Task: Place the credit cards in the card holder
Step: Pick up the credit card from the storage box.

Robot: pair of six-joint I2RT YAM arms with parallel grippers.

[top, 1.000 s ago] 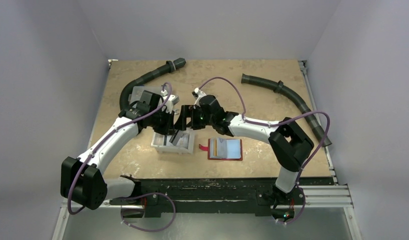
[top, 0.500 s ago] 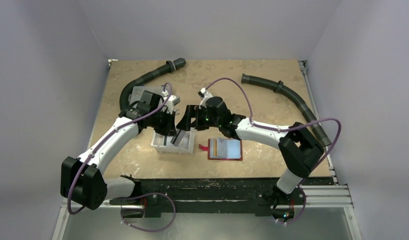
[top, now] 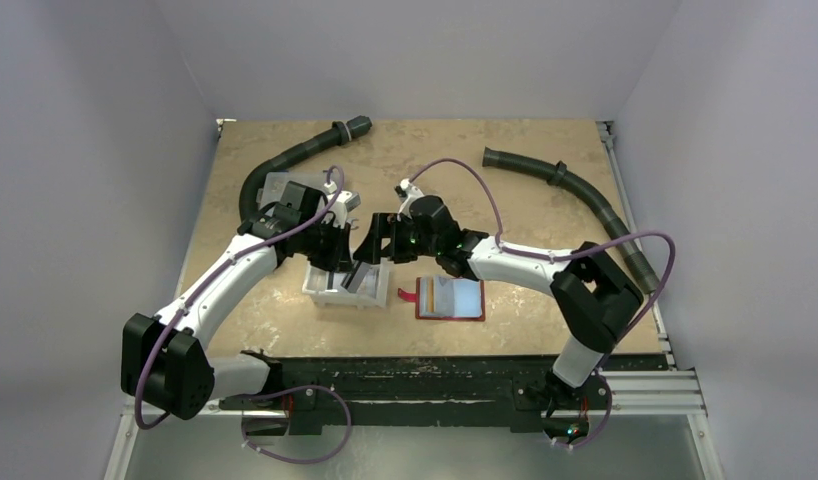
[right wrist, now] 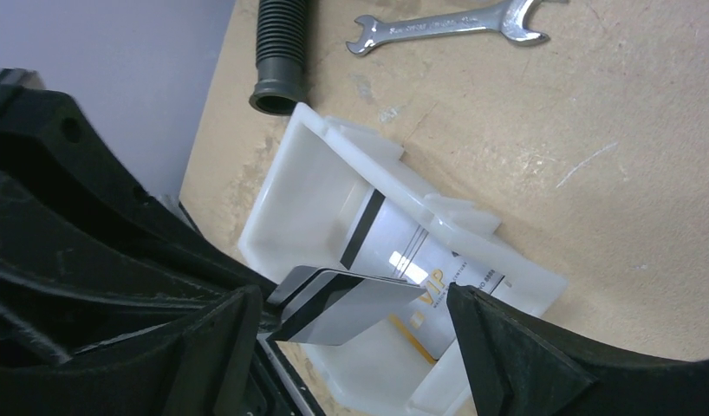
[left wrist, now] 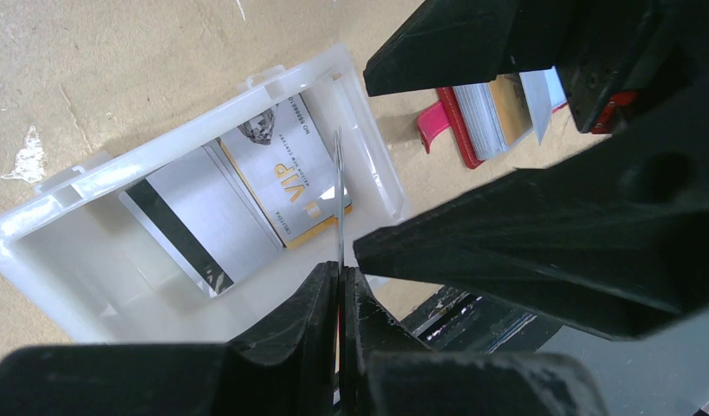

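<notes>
Tan tabletop lies under both arms. My left gripper (left wrist: 338, 279) pinches at least two cards together on edge, the front one grey and black-striped, just above the white bin (left wrist: 65, 260). My right gripper (right wrist: 351, 293) stands spread, a finger on each side of those cards. Beneath them lie two more cards: a grey striped one (left wrist: 204, 217) and a white-and-gold VIP card (left wrist: 286, 165). To the near right of my right gripper the red card holder (top: 422, 300) lies open, with a light blue card (top: 467, 294) inside.

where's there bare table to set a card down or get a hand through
Bare table lies far centre between the left hose and right hose. Crowded: left pincer, gripping cards, and right pincer meet over the white bin beside the card holder.
</notes>
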